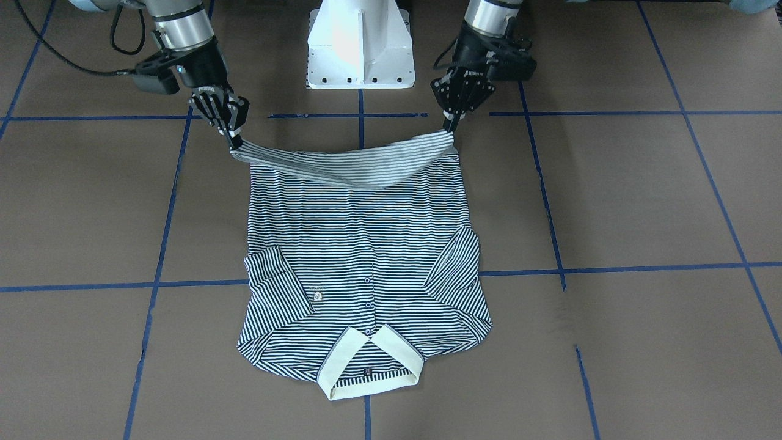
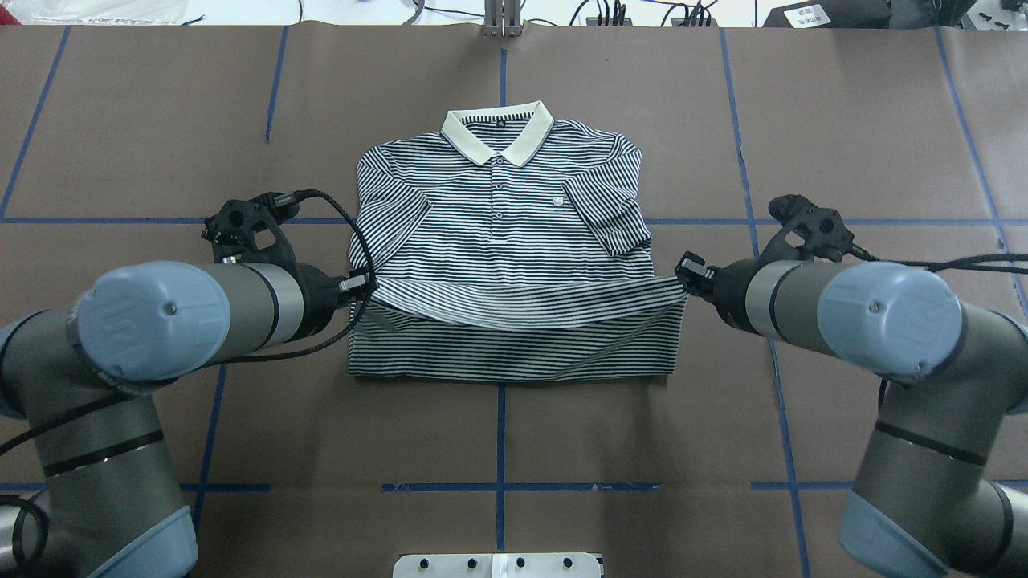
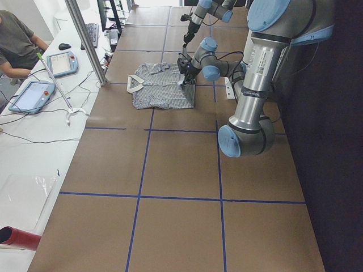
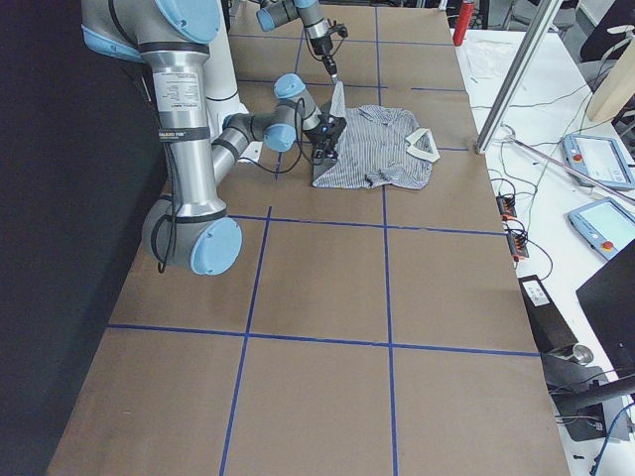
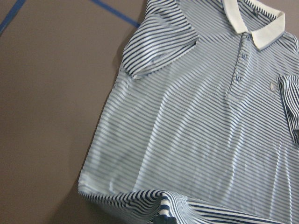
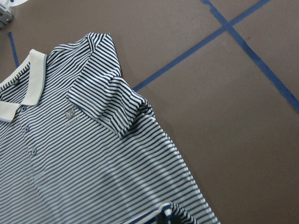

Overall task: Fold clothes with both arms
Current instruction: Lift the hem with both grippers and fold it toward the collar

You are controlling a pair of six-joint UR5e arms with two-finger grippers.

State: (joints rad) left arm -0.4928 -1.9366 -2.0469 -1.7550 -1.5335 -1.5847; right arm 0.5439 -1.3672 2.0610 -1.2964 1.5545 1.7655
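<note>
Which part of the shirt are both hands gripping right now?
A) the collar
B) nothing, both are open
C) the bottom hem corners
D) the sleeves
C: the left hand and right hand each pinch a lifted hem corner of the shirt, while the collar and sleeves lie flat and untouched.

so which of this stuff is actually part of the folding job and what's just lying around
In the job:
striped polo shirt
left end effector, shut on it
right end effector, shut on it

Lying about, on the side bench:
tablet
keyboard
red tube
</note>
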